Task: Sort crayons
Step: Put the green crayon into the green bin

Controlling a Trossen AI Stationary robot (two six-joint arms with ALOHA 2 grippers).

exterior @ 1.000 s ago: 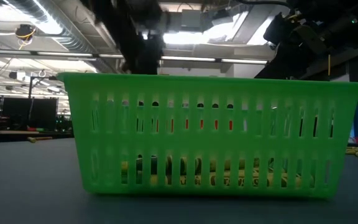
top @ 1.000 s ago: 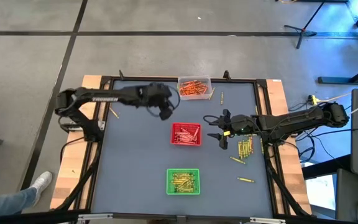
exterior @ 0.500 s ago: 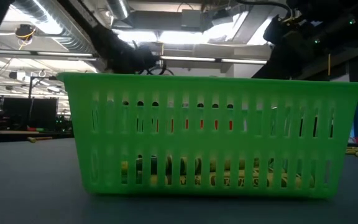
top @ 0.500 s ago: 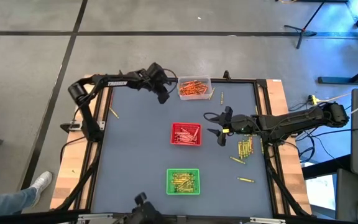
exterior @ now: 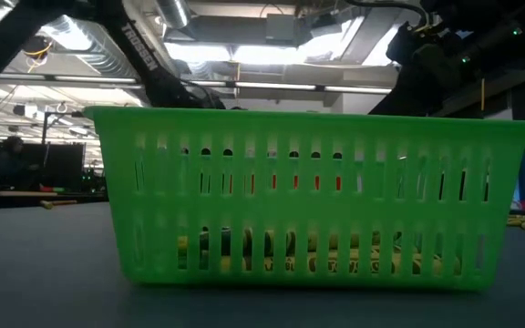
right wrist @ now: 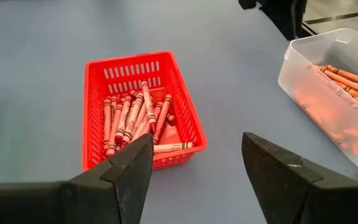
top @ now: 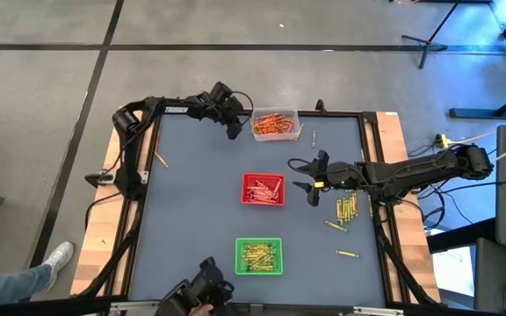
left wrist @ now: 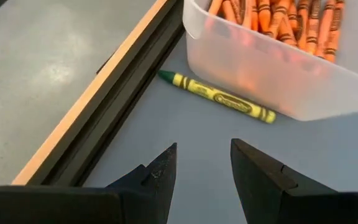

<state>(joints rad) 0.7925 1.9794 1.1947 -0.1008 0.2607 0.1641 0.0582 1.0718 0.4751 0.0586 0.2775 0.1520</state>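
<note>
Left end effector (left wrist: 202,163), fingers apart and empty, hovers beside the clear tray (top: 275,124).

the overhead camera looks straight down on the whole counter (top: 200,219) and both arms. the low one sits at counter height, pressed close to the green tray (exterior: 313,196), facing the room behind. the left wrist camera peers closely at the clear tray (left wrist: 278,68) by the counter's edge; the right wrist camera faces the red tray (right wrist: 143,102), sharing that clear tray farther off.
</note>
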